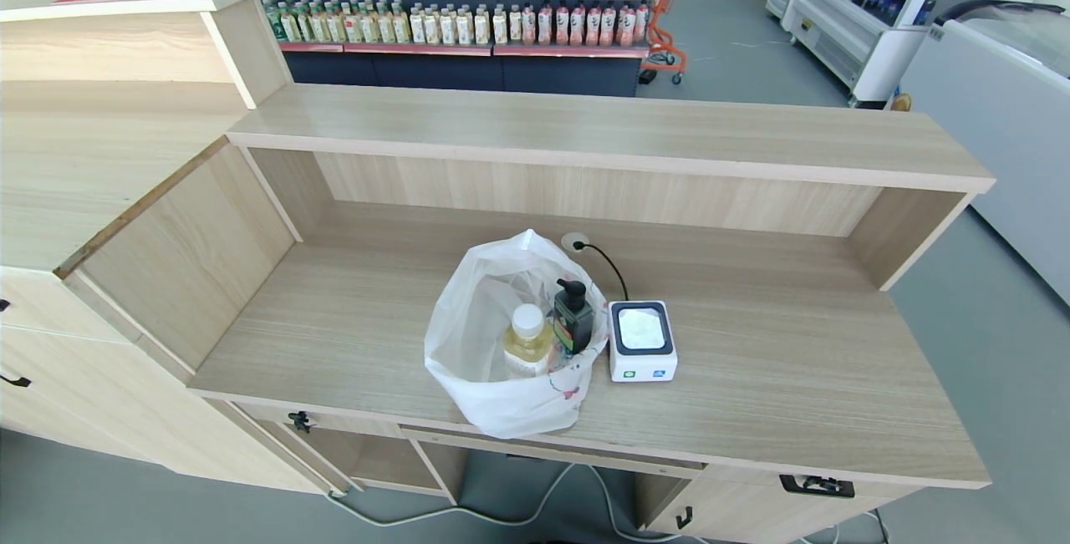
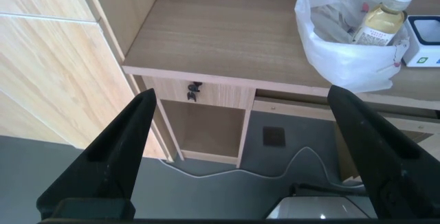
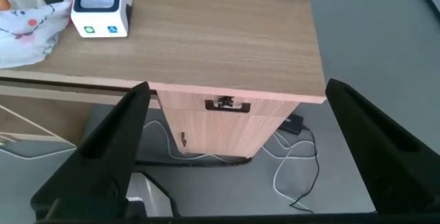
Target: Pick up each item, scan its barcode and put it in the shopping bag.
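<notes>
Both items, the yellow-liquid bottle (image 1: 527,342) and the dark pump bottle (image 1: 573,317), stand inside the white shopping bag (image 1: 493,394) just beside the scanner (image 1: 641,341), so the task seems complete, with the left gripper (image 2: 240,93) and right gripper (image 3: 237,85) spread wide and empty.

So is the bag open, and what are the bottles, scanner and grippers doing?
shopping bag: open, standing on the counter.
yellow bottle: capped, upright in the bag.
pump bottle: upright in the bag.
scanner: beside the bag, face up.
left gripper: open, empty.
right gripper: open, empty.
</notes>
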Controlling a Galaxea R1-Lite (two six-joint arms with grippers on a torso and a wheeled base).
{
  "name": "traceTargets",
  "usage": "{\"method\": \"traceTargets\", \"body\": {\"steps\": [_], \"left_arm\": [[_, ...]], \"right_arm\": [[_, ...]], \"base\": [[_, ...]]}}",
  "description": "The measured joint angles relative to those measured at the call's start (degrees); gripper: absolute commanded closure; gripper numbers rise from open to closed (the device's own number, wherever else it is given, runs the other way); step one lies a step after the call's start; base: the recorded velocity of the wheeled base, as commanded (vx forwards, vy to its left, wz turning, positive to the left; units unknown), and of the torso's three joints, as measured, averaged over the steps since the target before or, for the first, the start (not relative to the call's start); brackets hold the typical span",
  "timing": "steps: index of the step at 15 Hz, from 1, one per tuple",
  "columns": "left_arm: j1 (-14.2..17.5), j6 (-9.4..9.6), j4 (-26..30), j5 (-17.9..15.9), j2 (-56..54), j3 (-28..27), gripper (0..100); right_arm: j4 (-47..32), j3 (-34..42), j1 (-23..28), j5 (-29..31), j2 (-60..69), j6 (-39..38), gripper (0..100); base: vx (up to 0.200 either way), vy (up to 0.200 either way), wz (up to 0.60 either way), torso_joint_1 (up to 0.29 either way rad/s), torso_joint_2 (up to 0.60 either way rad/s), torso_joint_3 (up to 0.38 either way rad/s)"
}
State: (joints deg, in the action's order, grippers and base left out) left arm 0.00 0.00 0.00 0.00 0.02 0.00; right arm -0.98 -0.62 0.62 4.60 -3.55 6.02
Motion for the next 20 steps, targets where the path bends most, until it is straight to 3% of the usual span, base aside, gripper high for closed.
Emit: {"method": "traceTargets", "body": {"steps": [8, 15, 20], "left_arm": [[0.0, 0.00, 0.0, 0.0, 0.0, 0.0, 0], [0.0, 0.00, 0.0, 0.0, 0.0, 0.0, 0], [0.0, 0.00, 0.0, 0.0, 0.0, 0.0, 0]], "right_arm": [[0.4, 0.3, -0.5, -0.1, 3.8, -1.3, 0], [0.6, 0.3, -0.4, -0.2, 3.8, -13.7, 0], [0.5, 0.3, -0.4, -0.5, 3.8, -4.7, 0]], "base": [[0.000, 0.000, 0.00, 0.000, 0.00, 0.000], [0.000, 0.000, 0.00, 0.000, 0.00, 0.000], [0.000, 0.000, 0.00, 0.000, 0.00, 0.000]]}}
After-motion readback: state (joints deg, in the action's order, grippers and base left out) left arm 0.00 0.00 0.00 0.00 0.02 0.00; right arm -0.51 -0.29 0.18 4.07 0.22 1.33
